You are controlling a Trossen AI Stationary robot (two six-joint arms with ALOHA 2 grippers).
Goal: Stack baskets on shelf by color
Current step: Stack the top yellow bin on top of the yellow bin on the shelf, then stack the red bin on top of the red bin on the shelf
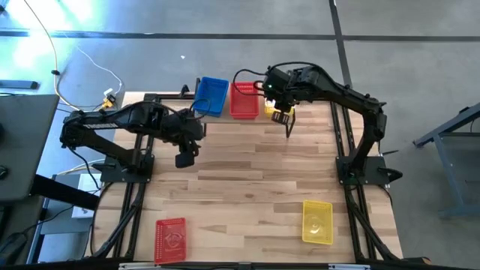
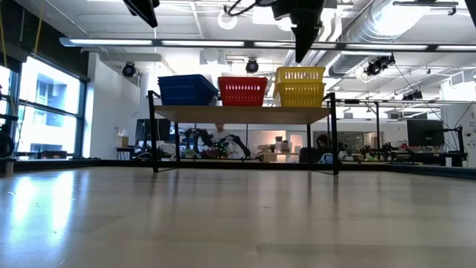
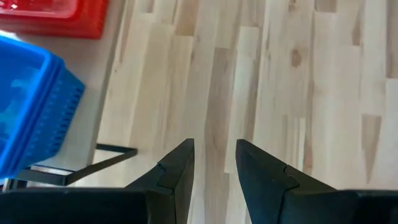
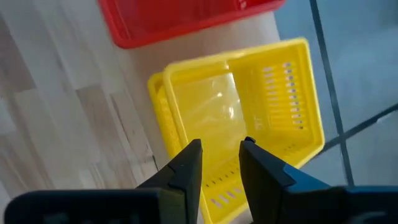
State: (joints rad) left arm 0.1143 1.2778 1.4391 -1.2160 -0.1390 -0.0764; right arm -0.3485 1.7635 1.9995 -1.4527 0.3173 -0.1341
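Note:
The shelf [image 2: 238,114] stands at the table's far edge. On it, from left to right, sit a blue basket stack [image 1: 211,96], a red one [image 1: 244,100] and two nested yellow baskets [image 4: 249,112], the upper one slightly askew. One red basket [image 1: 171,238] and one yellow basket [image 1: 316,221] lie flat near the table's near edge. My right gripper [image 4: 221,149] hovers above the yellow stack's near rim, its fingers a narrow gap apart and empty. My left gripper [image 3: 214,146] hangs over bare table just in front of the blue stack [image 3: 31,106], also narrowly open and empty.
The shelf's thin black legs [image 2: 155,138] stand on the tabletop. The wide middle of the wooden table [image 1: 255,180] lies between the shelf and the two loose baskets. Black arm frames run along the table's left and right edges.

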